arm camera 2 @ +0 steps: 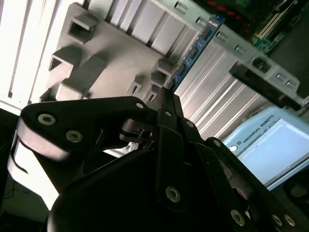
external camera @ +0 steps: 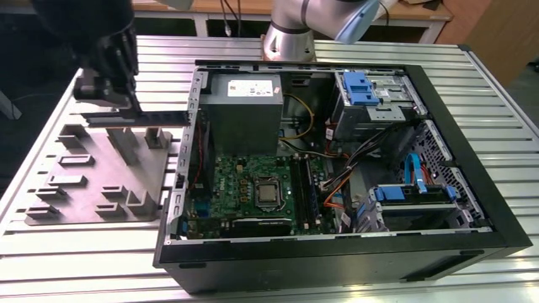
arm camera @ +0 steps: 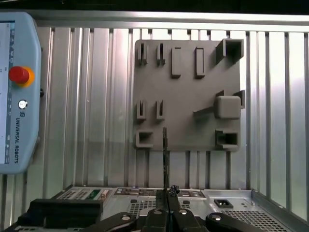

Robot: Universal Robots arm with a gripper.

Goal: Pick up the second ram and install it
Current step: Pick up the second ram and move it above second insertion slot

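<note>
In the exterior view, the second ram [external camera: 156, 118] is a long dark stick held level above the grey holder tray [external camera: 84, 189], at the view's left and just outside the computer case wall. My gripper [external camera: 125, 108] is shut on it from above. In the second wrist view the ram [arm camera 2: 195, 46] shows its blue-green board and small chips, sticking out past the shut fingers [arm camera 2: 166, 104]. Seen in the first wrist view, the ram [arm camera: 165, 154] is a thin edge-on line rising from the gripper [arm camera: 167, 193] over the tray's [arm camera: 188, 96] near edge.
The open computer case [external camera: 471, 208] lies on the slatted metal table, with the green motherboard [external camera: 244, 180] and its long black slots [external camera: 307, 186] inside. Cables and blue drive brackets fill its right half. A teach pendant [arm camera: 14, 96] lies on the table beside the tray.
</note>
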